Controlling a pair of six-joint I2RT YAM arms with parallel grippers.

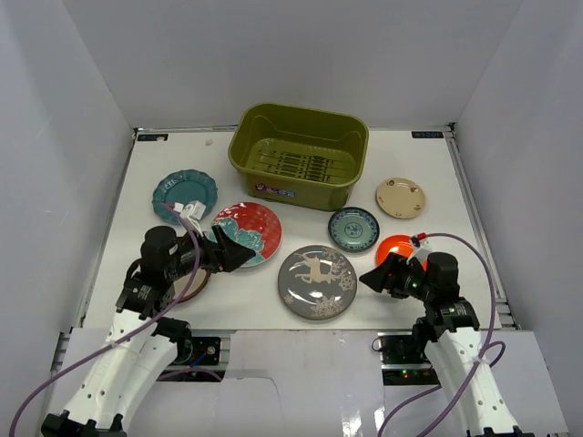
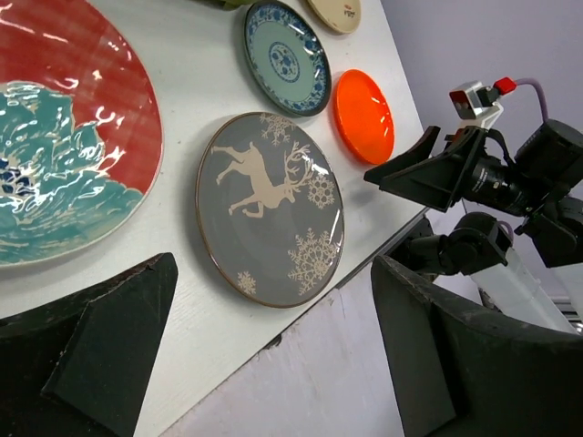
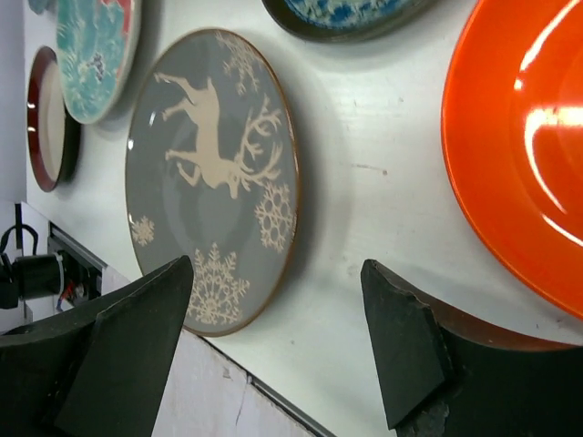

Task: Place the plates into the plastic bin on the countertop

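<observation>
The left tool [image 1: 242, 257] is hanging open with nothing between its fingers, hovering by the near edge of the red-and-teal floral plate [image 1: 253, 226] and pointing toward the grey deer plate [image 1: 317, 282]. The right tool [image 1: 372, 278] is likewise standing open and empty, hovering just beside the plain orange plate [image 1: 398, 246] and pointing left at the grey deer plate, which is showing between its fingers in the right wrist view. The two tools are facing each other across that plate.

All the plates in view are lying flat on the worktop [image 1: 437, 173], outside the plastic bin [image 1: 273, 185]. The teal scalloped plate [image 1: 185, 194] is sitting at the far left. The small teal patterned plate [image 1: 353, 229] is lying between the bin and the grey deer plate. The small beige plate [image 1: 400, 198] is resting to the right of the bin. The dark-red-rimmed cream plate [image 3: 46, 118] is lying mostly hidden under the left arm in the top view. The plastic bin is standing at the far middle of the worktop, its ribbed floor showing uncovered.
</observation>
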